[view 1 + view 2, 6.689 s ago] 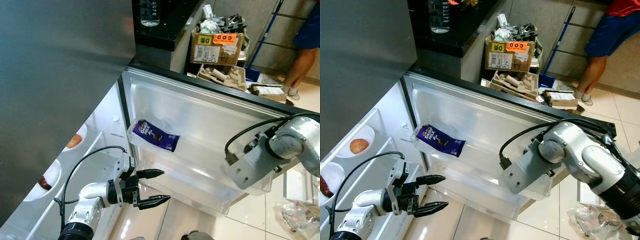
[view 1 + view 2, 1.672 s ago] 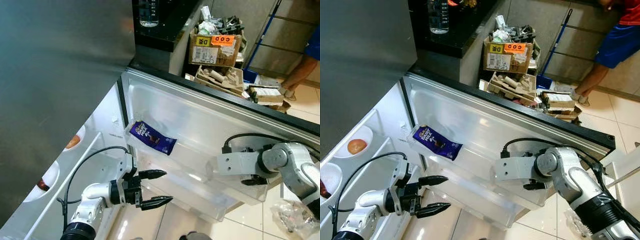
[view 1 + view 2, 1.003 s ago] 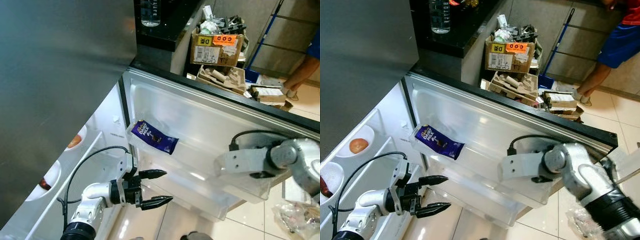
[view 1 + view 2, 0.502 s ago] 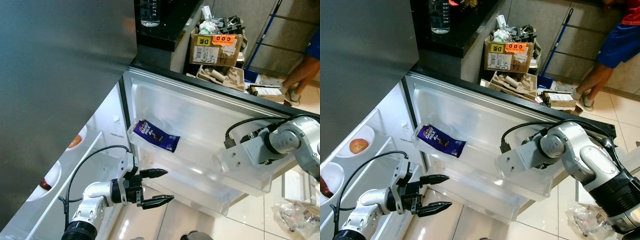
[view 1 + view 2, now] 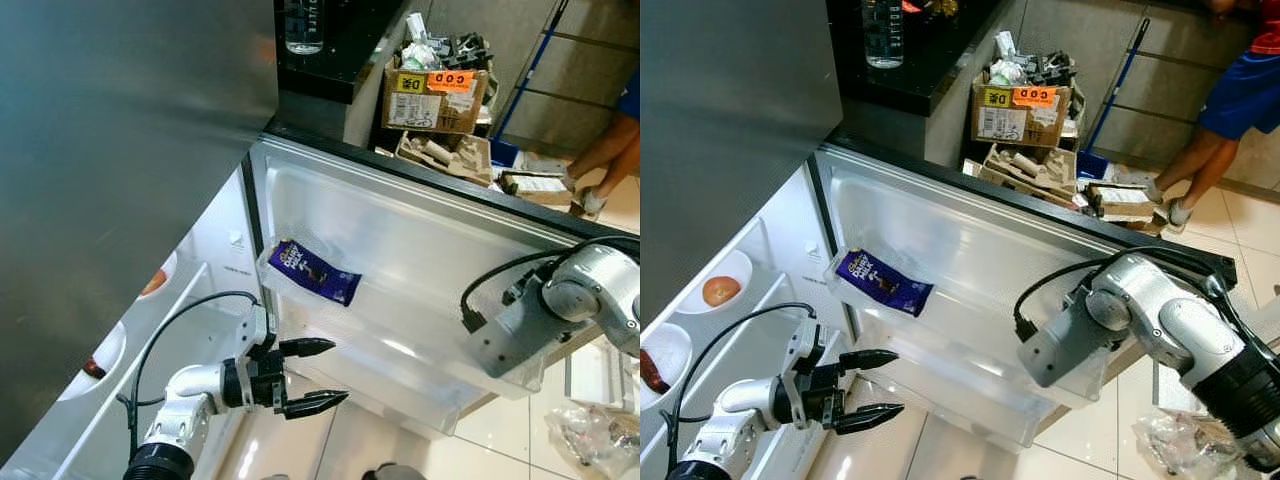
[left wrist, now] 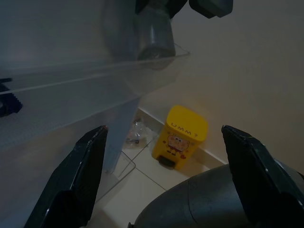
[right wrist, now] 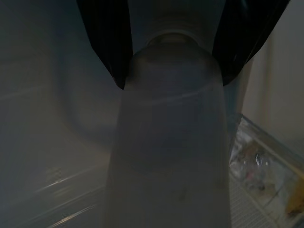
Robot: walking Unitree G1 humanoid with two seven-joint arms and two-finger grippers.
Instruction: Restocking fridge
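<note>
The fridge door (image 5: 420, 215) stands open with clear bins on its inside. A purple chocolate bag (image 5: 312, 272) lies in the upper door bin. My right arm (image 5: 545, 315) reaches down into the upper door bin near its outer end. In the right wrist view my right gripper (image 7: 173, 42) is shut on a clear bottle (image 7: 171, 142), its fingers (image 7: 107, 38) flanking the shoulder. That bottle (image 6: 154, 28) also appears in the bin in the left wrist view. My left gripper (image 5: 335, 372) hangs open and empty, low beside the door's hinge end.
Fridge shelves at left hold bowls of food (image 5: 722, 290). A water bottle (image 5: 305, 25) stands on the black counter. Cardboard boxes (image 5: 430, 95) and a person's legs (image 5: 610, 150) are beyond the door. A plastic bag (image 5: 600, 435) and a yellow bin (image 6: 183, 137) sit on the floor.
My right wrist has swung toward the outer end of the upper door bin. The left gripper has stayed open in the same place.
</note>
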